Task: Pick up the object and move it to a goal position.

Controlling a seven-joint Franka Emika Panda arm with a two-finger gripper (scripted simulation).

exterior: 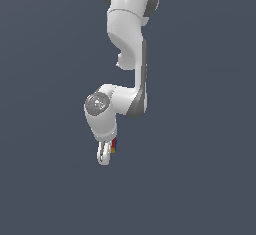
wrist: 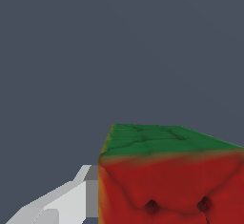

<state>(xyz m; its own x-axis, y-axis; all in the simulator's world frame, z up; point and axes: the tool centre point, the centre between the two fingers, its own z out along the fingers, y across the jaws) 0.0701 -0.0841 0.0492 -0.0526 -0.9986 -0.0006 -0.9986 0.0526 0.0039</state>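
Cube (wrist: 169, 185) fills the wrist view's lower right, clamped in our pincer (exterior: 105, 155); we carry it steadily, without loosening grip.

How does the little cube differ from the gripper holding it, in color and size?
Color: the cube is multicolored, with red, green and yellow-orange faces in the wrist view, while the gripper is plain white. Size: in the exterior view the cube is only a sliver beside the gripper, which is far larger. They share a position: the cube sits against a finger, so the jaws appear closed on it.
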